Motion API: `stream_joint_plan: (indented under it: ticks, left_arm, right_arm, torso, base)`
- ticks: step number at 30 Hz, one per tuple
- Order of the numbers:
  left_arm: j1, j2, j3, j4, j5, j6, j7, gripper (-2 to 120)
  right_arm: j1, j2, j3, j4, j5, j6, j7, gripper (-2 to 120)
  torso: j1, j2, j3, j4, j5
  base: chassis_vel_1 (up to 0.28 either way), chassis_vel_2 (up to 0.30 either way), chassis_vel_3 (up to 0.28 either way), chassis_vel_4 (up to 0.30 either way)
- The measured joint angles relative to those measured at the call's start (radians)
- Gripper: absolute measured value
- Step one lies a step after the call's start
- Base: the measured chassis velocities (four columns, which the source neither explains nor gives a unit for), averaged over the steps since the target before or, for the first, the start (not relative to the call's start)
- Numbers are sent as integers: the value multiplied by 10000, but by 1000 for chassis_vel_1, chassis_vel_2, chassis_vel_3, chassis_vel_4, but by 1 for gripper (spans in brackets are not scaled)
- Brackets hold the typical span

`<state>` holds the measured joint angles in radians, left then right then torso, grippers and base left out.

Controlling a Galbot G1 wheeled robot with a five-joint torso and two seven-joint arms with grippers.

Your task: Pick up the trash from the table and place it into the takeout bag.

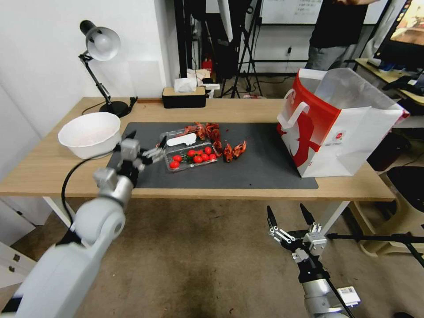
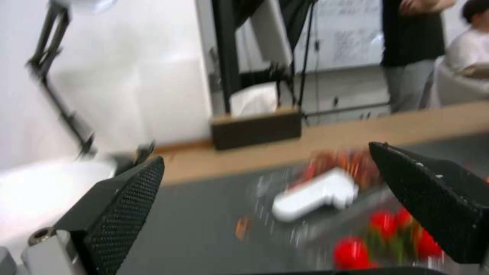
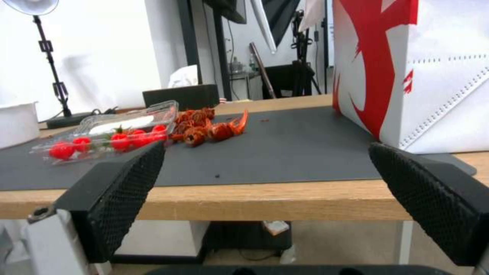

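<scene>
Trash sits mid-mat (image 1: 265,168) on the table (image 1: 53,168): a clear tray (image 1: 191,155) w/ red tomatoes (image 1: 198,158) and a white utensil (image 1: 181,140) on its lid, plus red crawfish shells (image 1: 234,150) just right of the tray and more behind it. Going left to right from the tray as landmark: far left of it, off the mat, a white bowl (image 1: 90,134); behind the bowl, a black desk lamp (image 1: 100,44). Left gripper (image 1: 148,148) hovers over the mat just left of the tray, fingers apart, nothing btwn them; its wrist view shows both black pads (image 2: 122,214) spread w/ the utensil (image 2: 313,193) and tomatoes (image 2: 351,252) ahead, blurred. Behind the tray, at the table's far edge, a black tissue box (image 1: 183,97). Well right of the tray, at the mat's right end, the takeout bag (image 1: 340,123) stands upright, mouth open, red-and-white, handles toward the tray. Right gripper (image 1: 289,216) hangs below the table's front edge, right of the tray, fingers spread wide and empty; its wrist view looks across the table edge at tray (image 3: 107,133), shells (image 3: 209,128) and bag (image 3: 438,76).
</scene>
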<state>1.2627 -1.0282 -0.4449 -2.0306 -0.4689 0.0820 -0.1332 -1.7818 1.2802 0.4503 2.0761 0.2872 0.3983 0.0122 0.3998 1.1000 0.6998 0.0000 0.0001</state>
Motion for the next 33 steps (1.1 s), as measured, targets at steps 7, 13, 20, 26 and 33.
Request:
stream_joint_plan:
  ticks: [7,13,20,26,33]
  left_arm:
    - [2136,-542,-1004,-274,302,-826,187,100]
    - [3094,-695,-1345,-76,323,-1899,402,100]
    - [3668,-1045,-1476,159,267,-2790,861,100]
    - [3788,-1187,-1508,433,249,-3141,1267,100]
    - [3900,-1249,-1604,617,258,-3263,1476,100]
  right_arm:
    - [-54,-87,59,75,53,-32,-4,100]
    - [-88,-147,47,120,80,-186,-47,100]
    - [95,-226,98,135,531,-403,-107,100]
    - [291,-285,104,113,610,-542,39,100]
    - [387,-366,84,53,610,-667,112,100]
  torso:
    - [-1,0,0,5,-3]
    - [0,0,1,0,0]
    - [1,0,1,-1,-1]
    - [2,0,2,-1,-1]
    - [2,1,1,0,-1]
  base:
    - [0,0,0,0]
    - [0,0,0,0]
    - [0,0,0,0]
    - [0,0,0,0]
    - [0,0,0,0]
